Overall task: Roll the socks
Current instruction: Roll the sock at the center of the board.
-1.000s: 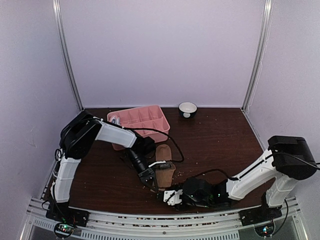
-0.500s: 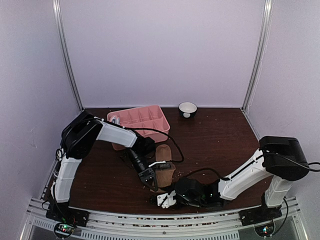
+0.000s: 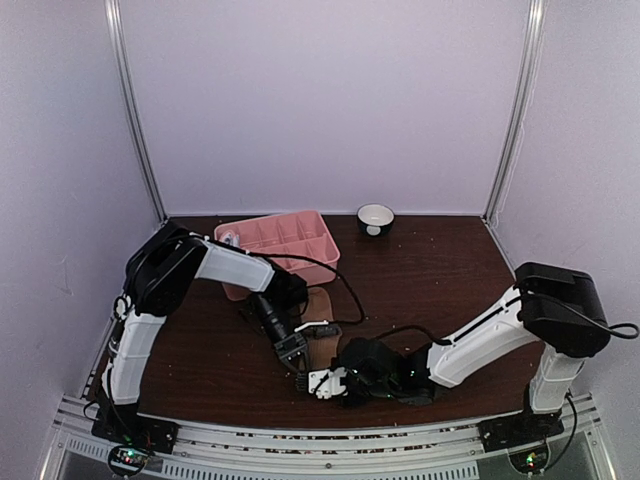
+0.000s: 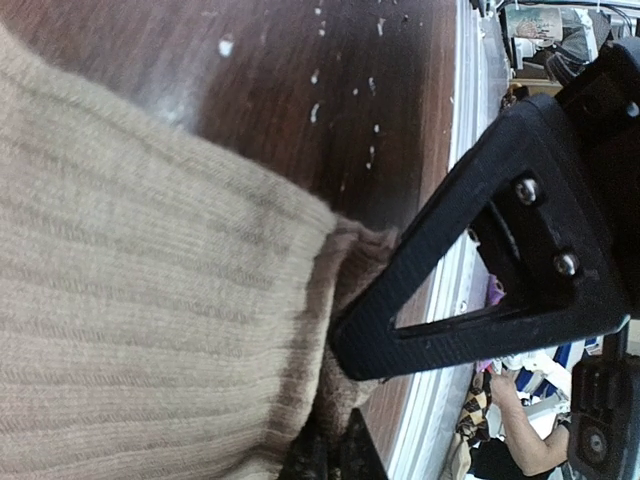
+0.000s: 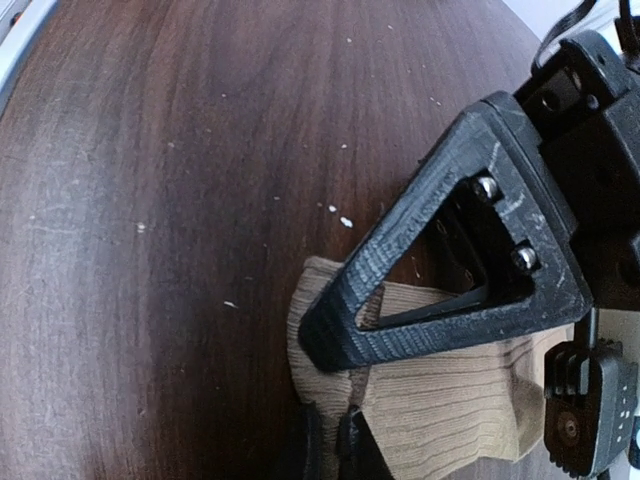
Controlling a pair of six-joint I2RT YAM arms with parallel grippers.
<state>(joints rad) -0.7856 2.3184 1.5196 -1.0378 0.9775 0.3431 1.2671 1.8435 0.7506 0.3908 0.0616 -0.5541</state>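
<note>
Top view: near end of tan sock (image 3: 322,303) hidden under left claw (image 3: 296,351) and right claw (image 3: 318,382). Small pale item in left corner of tray (image 3: 325,238): too small to identify. Left wrist view: sock cut off at left and bottom edges. Right wrist view: sock cut off at bottom edge; lower finger mostly out of frame.

Lab booth: white walls (image 3: 330,100), aluminium rail (image 3: 300,440).

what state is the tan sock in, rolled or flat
Flat, not rolled: the tan sock lies stretched out, with the left gripper and right gripper both pinching its near end.
</note>
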